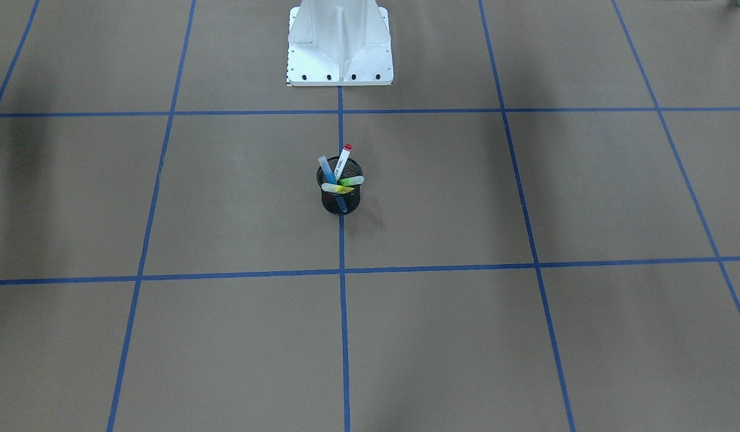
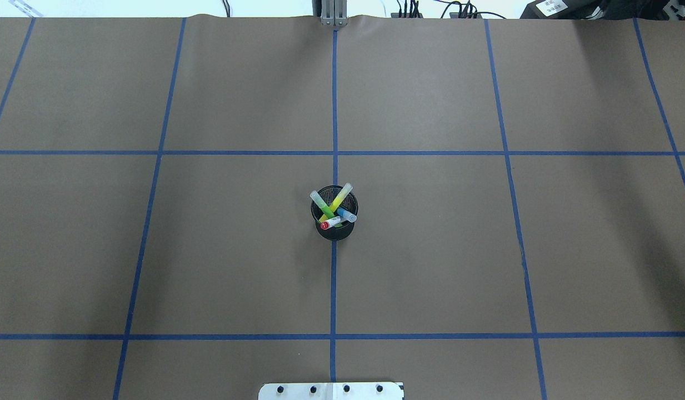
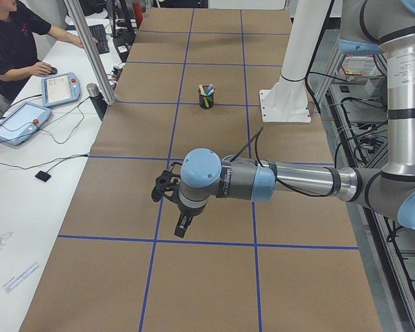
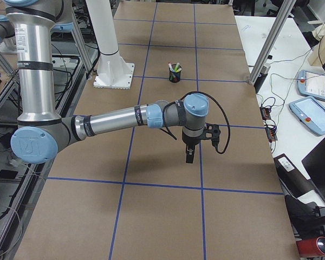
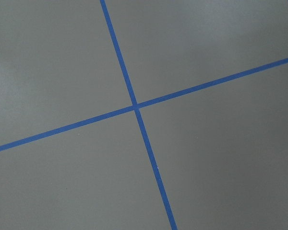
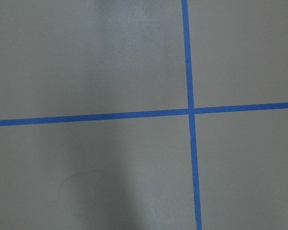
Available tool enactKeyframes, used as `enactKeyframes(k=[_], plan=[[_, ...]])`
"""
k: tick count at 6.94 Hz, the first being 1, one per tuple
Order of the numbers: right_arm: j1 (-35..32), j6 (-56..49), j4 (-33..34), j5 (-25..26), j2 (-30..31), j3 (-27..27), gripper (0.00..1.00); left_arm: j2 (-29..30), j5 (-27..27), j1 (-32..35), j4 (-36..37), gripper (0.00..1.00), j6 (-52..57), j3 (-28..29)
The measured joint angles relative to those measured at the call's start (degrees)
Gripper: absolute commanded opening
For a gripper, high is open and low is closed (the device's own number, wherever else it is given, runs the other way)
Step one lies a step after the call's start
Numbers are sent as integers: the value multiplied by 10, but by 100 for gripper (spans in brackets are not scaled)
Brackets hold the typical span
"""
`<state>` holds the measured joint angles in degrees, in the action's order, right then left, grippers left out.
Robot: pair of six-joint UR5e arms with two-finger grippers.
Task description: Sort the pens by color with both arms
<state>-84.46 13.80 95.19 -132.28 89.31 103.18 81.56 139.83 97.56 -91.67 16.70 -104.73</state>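
Four marker pens (image 2: 339, 199) stand tilted in a round black mesh cup (image 2: 335, 229), mid brown desk (image 2: 209, 250).
My left gripper (image 3: 182, 225) and right gripper (image 4: 188, 157) hang well away from it; both are spread wide open.

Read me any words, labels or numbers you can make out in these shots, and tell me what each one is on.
"UR": blue joint cap of the right arm.
Print along that arm's tube: too small to read.
Label on the left arm: too small.
Print on the white pen: blurred.
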Motion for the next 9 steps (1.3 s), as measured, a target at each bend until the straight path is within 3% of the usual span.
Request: enactKeyframes(k=[6,9], plan=[[0,1,-7,0,-3,10,99,1,-2,0,0,99,1,-6],[34,9,-8,-33,-46,13,99,1,1,-1,4,99,0,-9]])
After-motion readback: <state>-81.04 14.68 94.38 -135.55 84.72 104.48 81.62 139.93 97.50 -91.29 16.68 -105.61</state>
